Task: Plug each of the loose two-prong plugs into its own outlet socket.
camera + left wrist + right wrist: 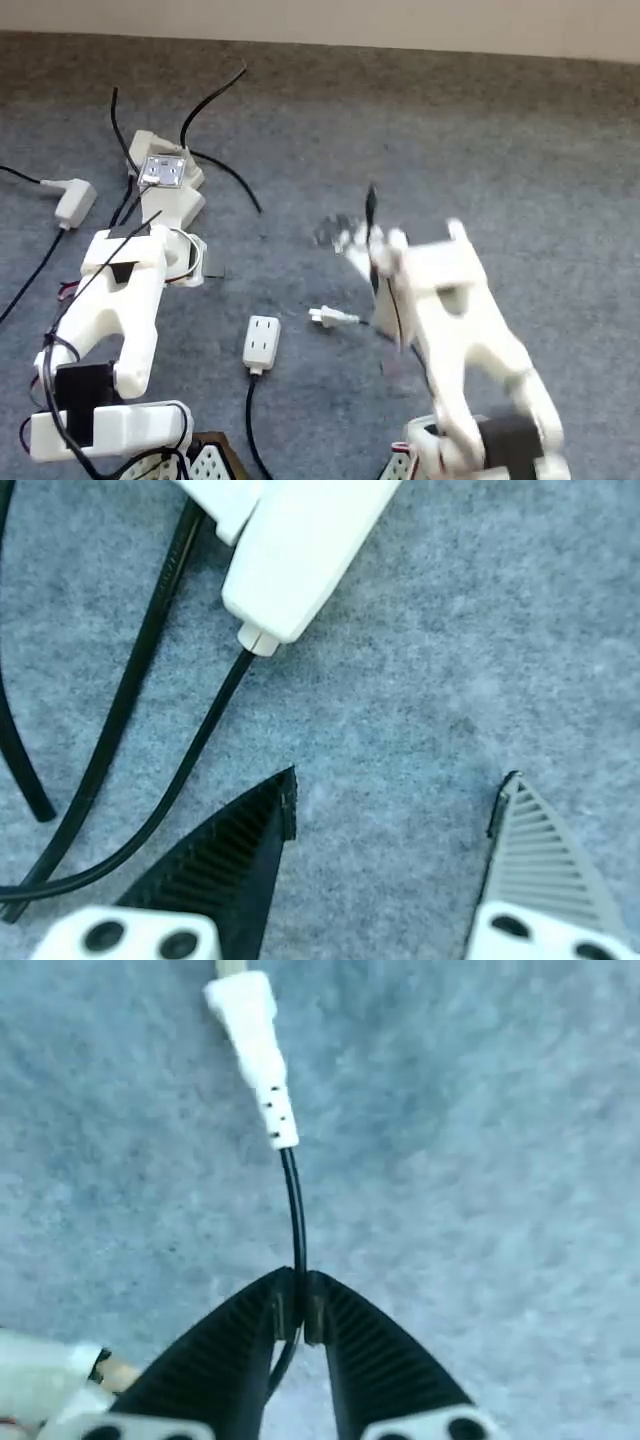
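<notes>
While the right pincer [298,1298] is pressed together on the thin black cord [292,1210] just behind a small white two-prong plug [250,1030], the step in hand appears to be bringing that plug to a socket. The plug sits low on or over the grey carpeted bench [520,140], I cannot tell which. Its prong end is turned toward a white outlet socket [262,340] that lies near it but apart, with its own black cord running to the near edge. The left pincer [395,790] is spread wide above bare carpet and holds nothing. Just beside it is a white housing [300,550] with a black cord leaving its end. Whether that housing is a socket block or a plug is unclear. A second white plug [70,200] lies well apart at the far left. Because the grip is on the cord and not the plug body, the plug will probably droop or twist. The next move therefore calls for letting go of the cord and taking a new grip before lining up both prongs squarely with the slots. The socket is loose and could slide when pushed, so it may need bracing.
</notes>
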You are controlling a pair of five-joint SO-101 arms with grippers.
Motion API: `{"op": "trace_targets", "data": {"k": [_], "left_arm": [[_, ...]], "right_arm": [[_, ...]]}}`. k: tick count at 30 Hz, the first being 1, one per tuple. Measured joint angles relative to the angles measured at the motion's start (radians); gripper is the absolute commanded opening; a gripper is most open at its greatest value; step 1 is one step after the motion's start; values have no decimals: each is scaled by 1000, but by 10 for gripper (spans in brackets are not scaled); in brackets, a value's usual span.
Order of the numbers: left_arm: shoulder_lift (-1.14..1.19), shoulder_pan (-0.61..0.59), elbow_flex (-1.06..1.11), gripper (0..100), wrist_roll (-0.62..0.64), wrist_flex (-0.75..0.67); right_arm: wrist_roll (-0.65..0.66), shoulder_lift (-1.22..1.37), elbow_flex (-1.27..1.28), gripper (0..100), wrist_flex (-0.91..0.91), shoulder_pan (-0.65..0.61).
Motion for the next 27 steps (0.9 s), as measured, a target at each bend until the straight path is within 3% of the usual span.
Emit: {"op": "trace_targets", "data": {"k": [4,7,11,19,27], "left_arm": [[0,0,0,319,0,0],[0,0,0,319,0,0],[0,0,0,319,0,0],[0,0,0,319,0,0],[0,0,0,319,0,0]], "right_arm": [[5,-269,344,5,-149,-2],[6,-295,427,6,-164,0],[6,-292,436,35,-166,2],[-60,-292,339,364,-161,-60],[-137,-292,336,372,-176,-249]]}}
